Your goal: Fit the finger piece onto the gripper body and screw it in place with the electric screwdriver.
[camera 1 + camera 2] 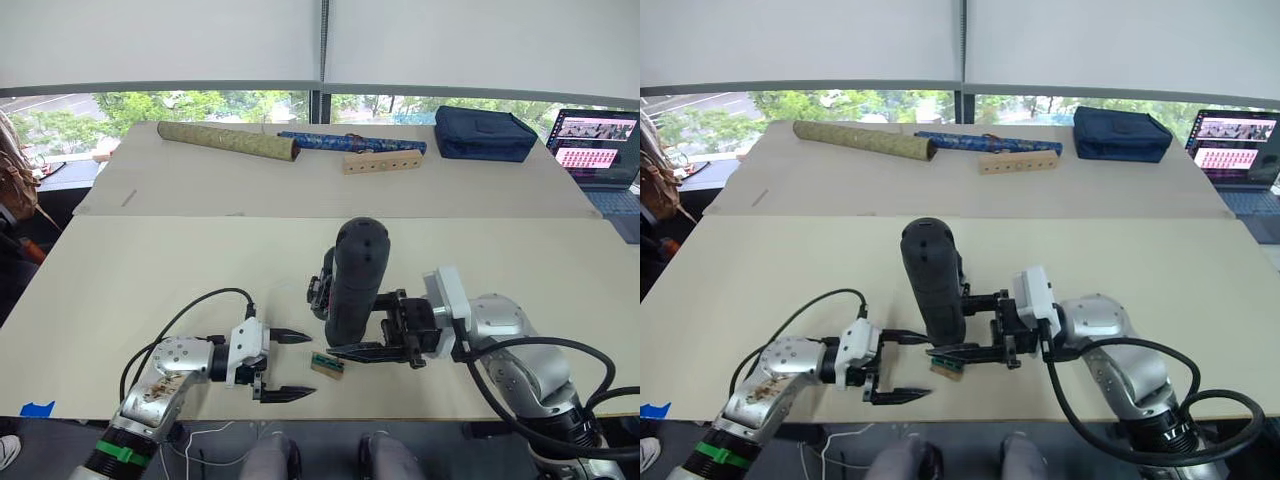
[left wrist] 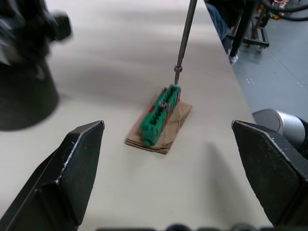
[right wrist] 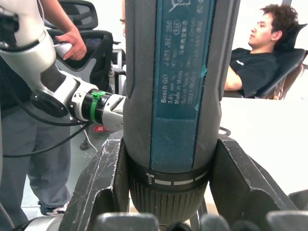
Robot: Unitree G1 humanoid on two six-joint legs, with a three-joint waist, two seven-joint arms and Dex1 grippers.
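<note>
we see the right gripper (image 1: pixel 372 325) clenched around the electric screwdriver (image 1: pixel 355 280), which stands nearly upright above the near part of the cream table (image 1: pixel 150 270), its two black fingers pressed against the lower end of the dark barrel. in the right wrist view the barrel (image 3: pixel 175 86) sits squeezed between both fingers, a printed label running along it. the screwdriver's thin metal bit (image 2: pixel 185 38) comes down to the small tan block with a green top (image 2: pixel 159 118), its tip just above or touching the green strip; we cannot tell which. that block (image 1: pixel 327 366) lies near the table's front edge, between the two grippers.

the left gripper (image 1: pixel 283 365) is released, its fingers spread wide and holding nothing, resting low just beside the block on the robot's left.

the gripper body (image 1: pixel 321 290) sits on the table right behind the screwdriver, mostly hidden by it. we cannot make out the finger piece.

on the far table lie an olive roll (image 1: pixel 228 140), a blue patterned roll (image 1: pixel 350 142), a wooden block with holes (image 1: pixel 381 161) and a navy bag (image 1: pixel 484 133); a laptop (image 1: pixel 598 145) stands at the far right.
</note>
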